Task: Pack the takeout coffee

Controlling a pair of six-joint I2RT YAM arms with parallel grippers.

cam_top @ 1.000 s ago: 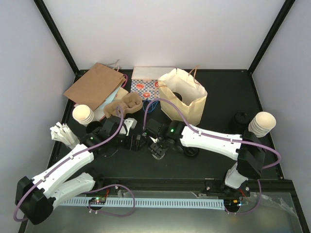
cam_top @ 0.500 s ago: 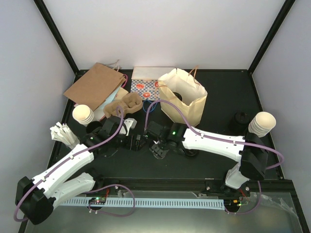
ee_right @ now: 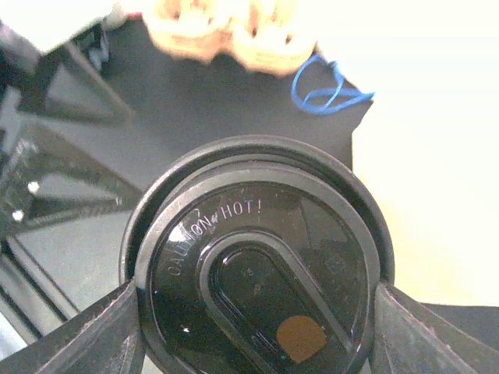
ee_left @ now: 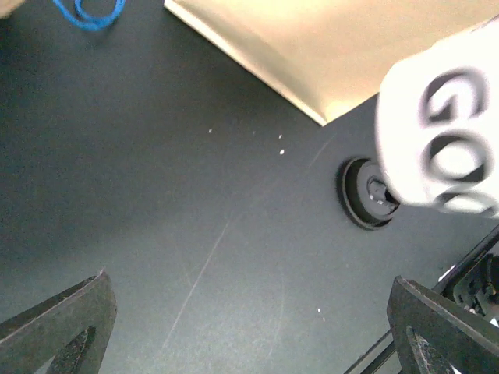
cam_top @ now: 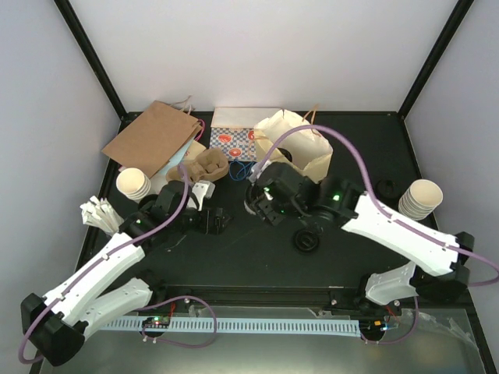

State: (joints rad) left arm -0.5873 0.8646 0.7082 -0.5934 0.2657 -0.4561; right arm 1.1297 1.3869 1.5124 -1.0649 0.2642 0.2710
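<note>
The takeout coffee (ee_right: 257, 280) fills the right wrist view, its black "CAUTION HOT" lid facing the camera. My right gripper (ee_right: 256, 336) is shut on it, one finger on each side of the lid. From above, that gripper (cam_top: 263, 204) hangs over the mat just left of the cream paper bag (cam_top: 300, 152) and hides most of the cup. In the left wrist view the cup's white side (ee_left: 440, 148) shows blurred at the right, off the table. My left gripper (cam_top: 212, 220) stands open and empty over bare mat, left of the cup.
A loose black lid (cam_top: 306, 239) lies on the mat below the right gripper. The cardboard cup carrier (cam_top: 207, 166), a flat brown bag (cam_top: 152, 139) and a patterned box (cam_top: 234, 140) sit at the back left. Lidless cup stacks (cam_top: 132, 185) (cam_top: 421, 199) stand at both sides.
The right arm has risen and carried the cup away from the near mat toward the cream bag. The left gripper stays open and has risen slightly.
</note>
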